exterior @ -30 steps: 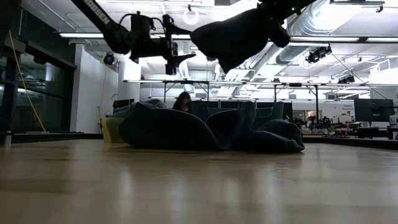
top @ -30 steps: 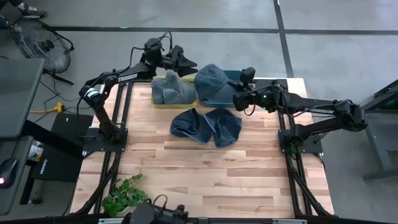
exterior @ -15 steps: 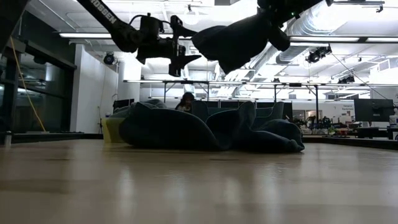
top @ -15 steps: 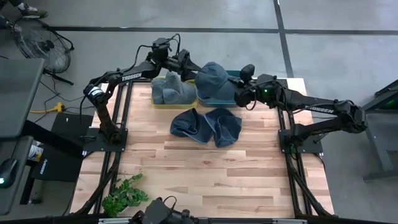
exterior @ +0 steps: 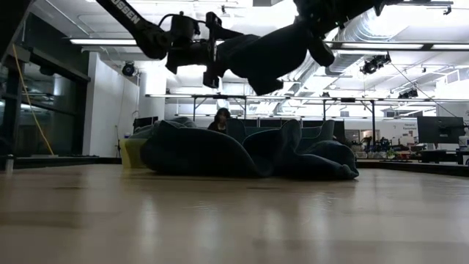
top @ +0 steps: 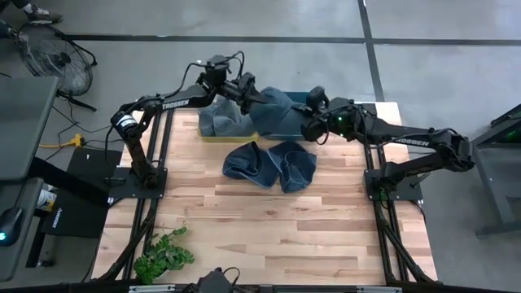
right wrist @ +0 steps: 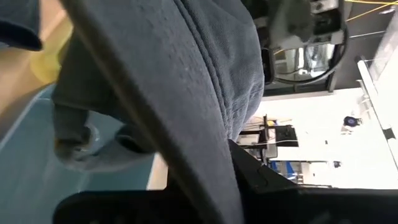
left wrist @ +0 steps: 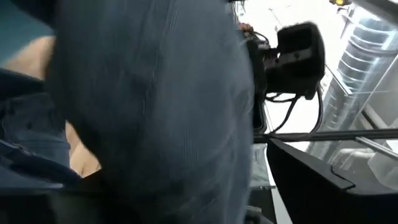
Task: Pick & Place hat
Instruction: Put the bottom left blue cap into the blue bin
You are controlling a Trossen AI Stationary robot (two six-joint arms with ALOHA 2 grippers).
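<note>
The dark blue-grey fabric hat (top: 273, 112) hangs in the air over the far edge of the wooden surface (top: 269, 220), above the teal tray (top: 303, 99) and beside the yellow tray (top: 213, 137), pinched at one side by the right gripper (top: 312, 129), whose fingers are clamped on its cloth. The left gripper (top: 254, 96) is at the hat's other side with fingers spread wide about the fabric, so the step in hand looks like a two-armed take-up or handover. Next, the left fingers would need to close on the cloth before the right lets go, and two more dark blue hats (top: 270, 165) lie on the surface nearby
</note>
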